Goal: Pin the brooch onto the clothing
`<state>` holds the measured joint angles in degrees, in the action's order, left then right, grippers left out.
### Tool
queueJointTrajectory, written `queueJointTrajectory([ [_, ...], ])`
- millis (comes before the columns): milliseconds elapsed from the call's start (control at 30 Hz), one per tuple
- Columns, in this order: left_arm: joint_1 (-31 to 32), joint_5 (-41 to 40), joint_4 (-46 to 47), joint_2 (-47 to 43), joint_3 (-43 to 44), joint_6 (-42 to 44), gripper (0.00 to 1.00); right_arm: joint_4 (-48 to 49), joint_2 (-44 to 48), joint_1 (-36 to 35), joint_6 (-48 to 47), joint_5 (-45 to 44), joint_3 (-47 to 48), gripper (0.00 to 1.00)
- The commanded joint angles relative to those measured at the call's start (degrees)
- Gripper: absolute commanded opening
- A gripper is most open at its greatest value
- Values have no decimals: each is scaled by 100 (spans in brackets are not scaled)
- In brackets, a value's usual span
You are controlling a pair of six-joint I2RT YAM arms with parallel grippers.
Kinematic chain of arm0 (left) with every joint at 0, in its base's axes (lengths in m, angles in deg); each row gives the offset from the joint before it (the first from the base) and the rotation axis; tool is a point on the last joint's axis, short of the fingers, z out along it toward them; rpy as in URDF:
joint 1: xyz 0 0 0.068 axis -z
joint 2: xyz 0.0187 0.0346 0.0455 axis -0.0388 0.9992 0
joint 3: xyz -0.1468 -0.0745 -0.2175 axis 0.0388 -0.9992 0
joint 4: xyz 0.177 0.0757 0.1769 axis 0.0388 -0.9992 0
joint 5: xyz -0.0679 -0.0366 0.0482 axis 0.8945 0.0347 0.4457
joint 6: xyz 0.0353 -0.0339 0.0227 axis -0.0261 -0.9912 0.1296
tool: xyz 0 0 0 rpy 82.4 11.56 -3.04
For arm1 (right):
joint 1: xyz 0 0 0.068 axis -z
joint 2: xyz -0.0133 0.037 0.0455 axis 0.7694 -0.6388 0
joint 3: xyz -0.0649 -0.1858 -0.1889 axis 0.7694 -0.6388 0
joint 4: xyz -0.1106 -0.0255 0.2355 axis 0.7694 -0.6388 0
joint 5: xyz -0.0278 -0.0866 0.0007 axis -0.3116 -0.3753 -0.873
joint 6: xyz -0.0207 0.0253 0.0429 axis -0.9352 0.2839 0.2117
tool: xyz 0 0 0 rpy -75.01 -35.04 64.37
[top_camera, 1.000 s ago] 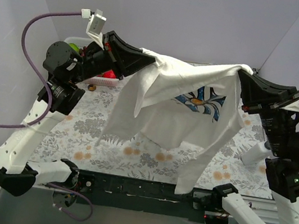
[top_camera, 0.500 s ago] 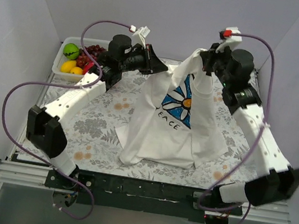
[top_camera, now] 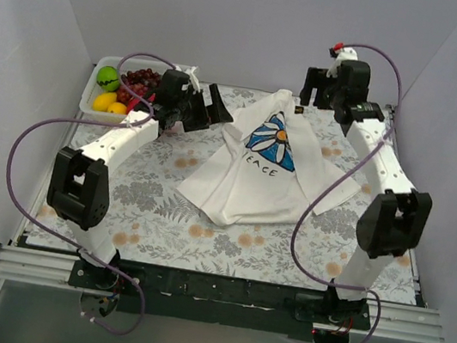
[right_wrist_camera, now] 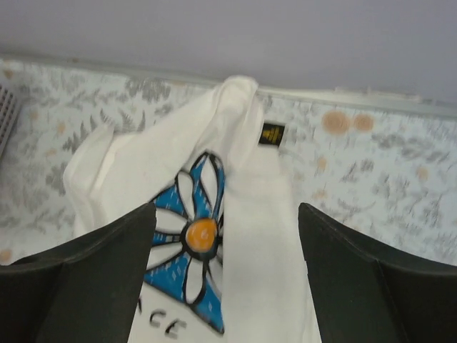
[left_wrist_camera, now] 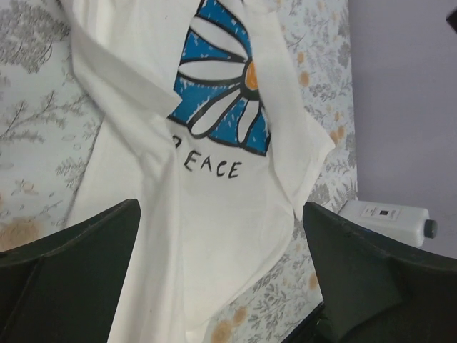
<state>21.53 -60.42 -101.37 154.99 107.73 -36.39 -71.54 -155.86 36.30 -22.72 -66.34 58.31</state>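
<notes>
The clothing, a white T-shirt (top_camera: 252, 188) with a blue-and-white daisy print (top_camera: 273, 139) and the word PEACE, lies rumpled and partly folded on the flowered table cover. Its dark neck label (right_wrist_camera: 272, 133) shows at the far end. My left gripper (top_camera: 209, 99) hovers open just left of the shirt; the left wrist view has the shirt (left_wrist_camera: 214, 236) below the wide-apart fingers (left_wrist_camera: 78, 271). Open too, my right gripper (top_camera: 317, 94) hangs over the collar end, the daisy (right_wrist_camera: 200, 236) beneath its fingers (right_wrist_camera: 364, 279). Neither holds anything. The brooch is out of view.
A clear tub of fruit (top_camera: 91, 106) with a green ball, grapes and lemons stands at the back left. A white bottle with a dark cap (left_wrist_camera: 389, 221) lies beyond the shirt's far side in the left wrist view. Purple walls close in at the back and sides.
Both grippers held the shirt up in the air, then opened and let it go. The shirt dropped onto the table, and both arms now reach toward the back.
</notes>
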Motion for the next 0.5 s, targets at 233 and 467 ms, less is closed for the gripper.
queueJointTrajectory([
  [233, -15, -1305, -1457, -1310, -2147, -30, 90, 232, 3430, -121, 799, 751, -4758, 87],
  [467, -59, -1625, -1458, -1030, -2754, -188, 87, -138, 3749, -121, 904, 1172, -5736, 85],
])
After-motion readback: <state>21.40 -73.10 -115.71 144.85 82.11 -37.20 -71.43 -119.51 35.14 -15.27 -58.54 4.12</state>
